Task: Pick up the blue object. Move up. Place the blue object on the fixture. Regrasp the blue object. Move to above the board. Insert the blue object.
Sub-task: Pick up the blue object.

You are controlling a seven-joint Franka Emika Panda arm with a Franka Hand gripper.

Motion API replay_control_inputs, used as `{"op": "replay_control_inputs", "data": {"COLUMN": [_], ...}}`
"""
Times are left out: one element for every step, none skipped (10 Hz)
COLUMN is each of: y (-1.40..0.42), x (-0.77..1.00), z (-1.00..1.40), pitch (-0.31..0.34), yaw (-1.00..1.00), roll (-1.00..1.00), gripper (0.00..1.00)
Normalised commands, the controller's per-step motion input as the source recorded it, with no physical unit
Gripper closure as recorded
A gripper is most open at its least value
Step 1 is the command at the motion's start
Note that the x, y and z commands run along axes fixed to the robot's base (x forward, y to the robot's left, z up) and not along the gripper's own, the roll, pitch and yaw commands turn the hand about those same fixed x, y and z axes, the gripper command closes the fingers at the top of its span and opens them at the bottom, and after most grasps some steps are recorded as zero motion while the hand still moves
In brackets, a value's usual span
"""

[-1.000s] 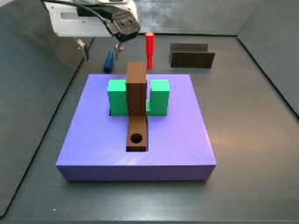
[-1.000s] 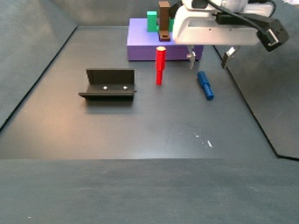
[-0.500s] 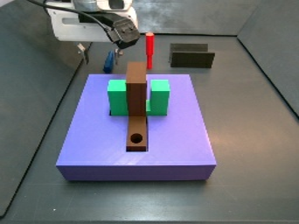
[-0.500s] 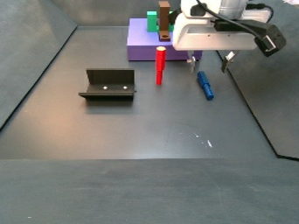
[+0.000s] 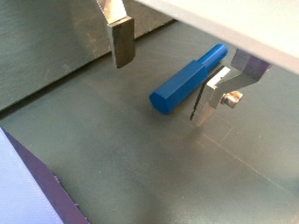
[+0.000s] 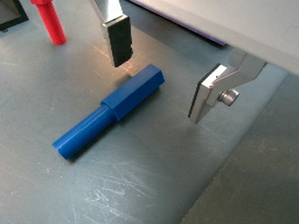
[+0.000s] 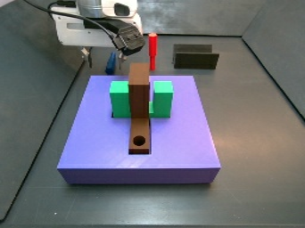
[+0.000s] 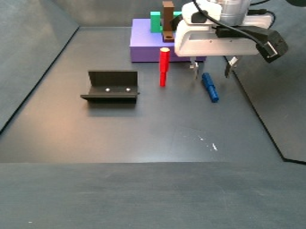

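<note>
Board (image 7: 167,134): one large flat purple square slab on the dark worktop (image 8: 156,134), carrying one green block (image 7: 120,96) and one brown strip (image 7: 139,107) with a round hole near its end.

Fixture (image 8: 110,87): one small dark block, standing apart from the board; a side view (image 7: 195,57) shows it beyond the board.

Red peg (image 8: 164,68): one, upright on the worktop, near the board's edge.

Blue object (image 6: 108,114): one slim blue peg, two-stepped body with a thicker half and a thinner half, lying flat on the worktop. In a side view (image 8: 210,87) it lies just beside the red peg, under the gripper (image 8: 213,63).

Gripper (image 6: 158,74): low over the worktop, fingers (image 6: 117,39) spread wide, gripping nothing. In both wrist views the blue object lies between the two silver plates, one end under the gap, touching neither pad; the rest of its length runs out past the plates.
</note>
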Motion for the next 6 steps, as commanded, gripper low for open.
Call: {"op": "replay_control_inputs", "data": {"y": [-0.03,-0.03,-0.07,-0.02,0.00,0.00], "x": [0.00,0.00,0.00,0.01,0.05,0.10], "z": [-0.11,-0.12,-0.19,-0.10,-0.07,-0.09], "pitch": [-0.003,-0.007,-0.019,-0.001,0.000,-0.007], "yaw": [0.00,0.00,0.00,0.00,0.00,0.00], "roll": [0.13,0.12,0.11,0.11,0.11,0.08], "gripper": [0.00,0.00,0.00,0.00,0.00,0.00]}}
